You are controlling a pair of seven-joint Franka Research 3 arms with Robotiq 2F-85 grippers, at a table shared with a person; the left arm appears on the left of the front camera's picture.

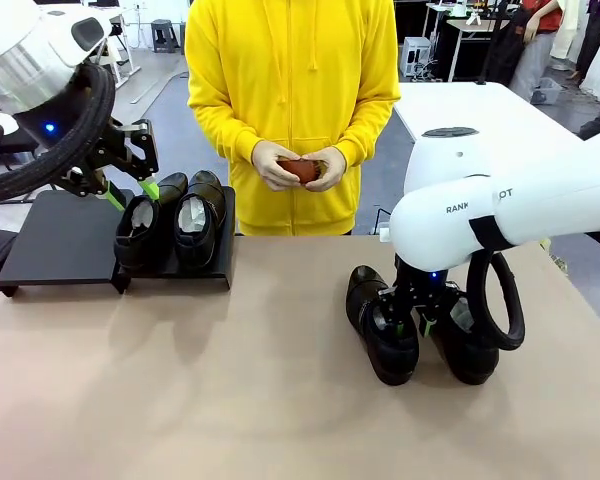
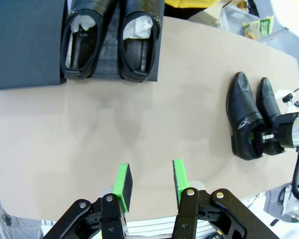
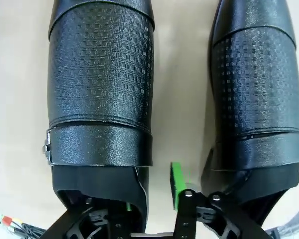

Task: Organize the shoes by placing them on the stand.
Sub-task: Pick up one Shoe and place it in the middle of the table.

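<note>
Two glossy black leather dress shoes (image 1: 140,225) with pale paper stuffing stand side by side on the low black sloped stand (image 1: 65,235) at the far left corner of the light brown surface (image 1: 230,400). Two more black shoes (image 1: 380,325) lie near its right edge. The right hand (image 1: 412,318) straddles one shoe's side wall; I cannot tell if it is clamped. The left hand (image 2: 149,174) hangs with pads apart, holding nothing.
</note>
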